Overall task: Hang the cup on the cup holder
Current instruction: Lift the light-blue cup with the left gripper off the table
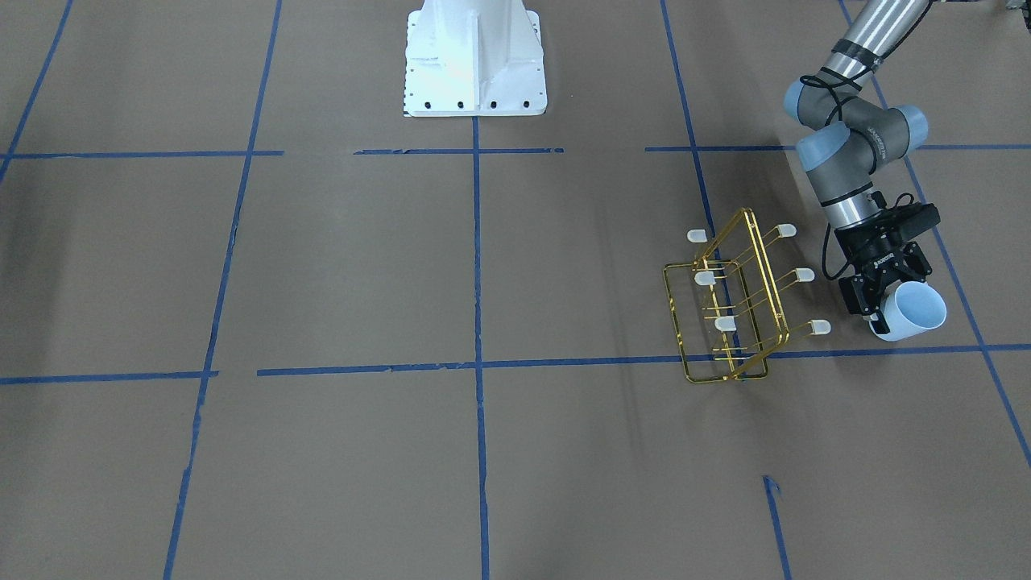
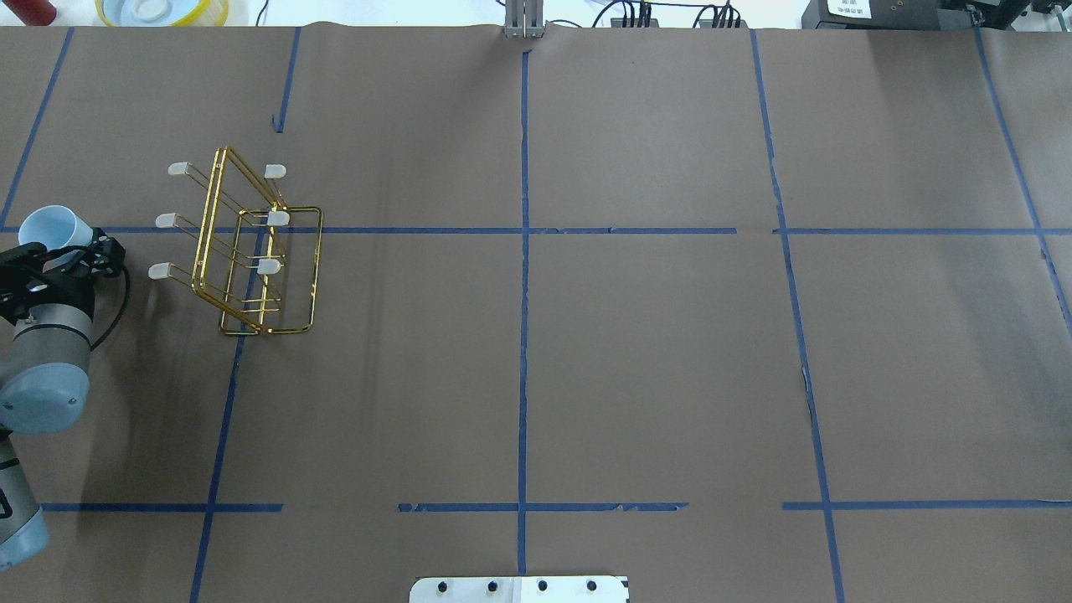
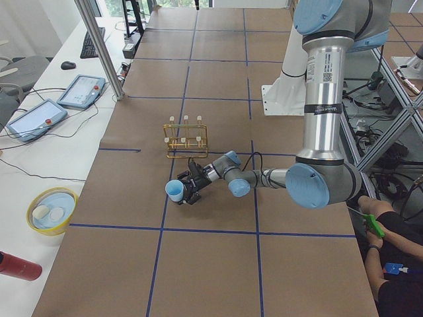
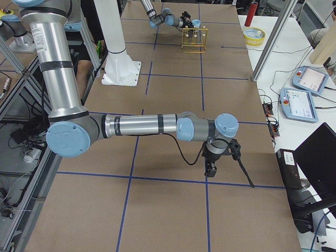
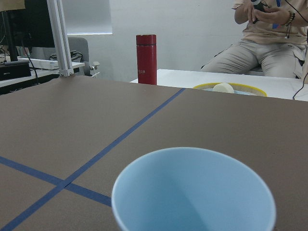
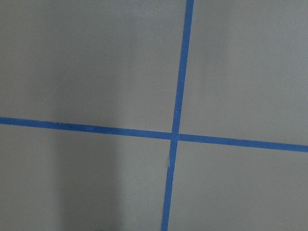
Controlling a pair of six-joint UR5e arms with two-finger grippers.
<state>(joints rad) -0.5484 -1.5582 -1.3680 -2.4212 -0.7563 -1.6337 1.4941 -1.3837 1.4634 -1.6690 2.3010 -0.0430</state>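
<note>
Brown paper-covered table [image 2: 670,377], blue tape grid [image 2: 523,335], white side desk [image 3: 33,168]

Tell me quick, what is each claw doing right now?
Left gripper: open, starting to close on the cup.
Right gripper: empty; open or closed, cannot tell, seen only from the side.

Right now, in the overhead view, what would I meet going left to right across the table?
pale blue cup → gold wire cup holder → central blue tape line

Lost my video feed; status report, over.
Left pincer open, starting to close on cup. Cup unhung, beside cup holder, prongs bare. Right pincer far off, empty, open or closed unclear. Nothing between cup and prongs.
</note>
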